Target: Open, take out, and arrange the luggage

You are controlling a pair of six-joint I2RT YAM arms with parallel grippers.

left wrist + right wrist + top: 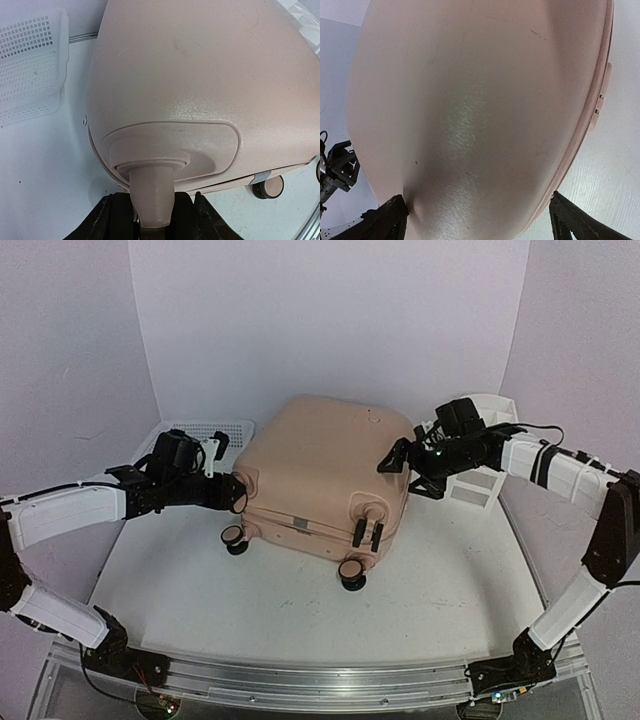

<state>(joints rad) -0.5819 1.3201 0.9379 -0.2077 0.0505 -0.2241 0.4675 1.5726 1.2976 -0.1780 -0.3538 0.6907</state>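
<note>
1. The table [200,590] is white and matt. The right wrist view shows a faint plank grain in it, and an aluminium rail [330,680] runs along its near edge.
2. Plain pale walls [330,320] close the table in at the back and on both sides.
3. The luggage [320,465] lies flat and closed at the middle of the table, with its wheeled end toward the near edge.
4. Its shell is peach-pink hard plastic, finely pebbled and softly glossy. It has rounded corners, a few small dark scuffs and a seam around the side.
5. The casters [352,573] are beige discs with black rims.
6. A white mesh basket [215,430] sits behind the luggage's left corner. A white organizer [485,440] sits behind its right corner.
7. The left claw [152,227] is clamped on a round peach stem [152,192] that sticks out of a recessed mount at the luggage's left corner. Its black fingers [112,220] press on both sides of the stem.
8. The right claw [405,472] stands wide open at the luggage's right side. Its fingers [385,222] flank the rounded shell, and I cannot tell whether they touch it.
</note>
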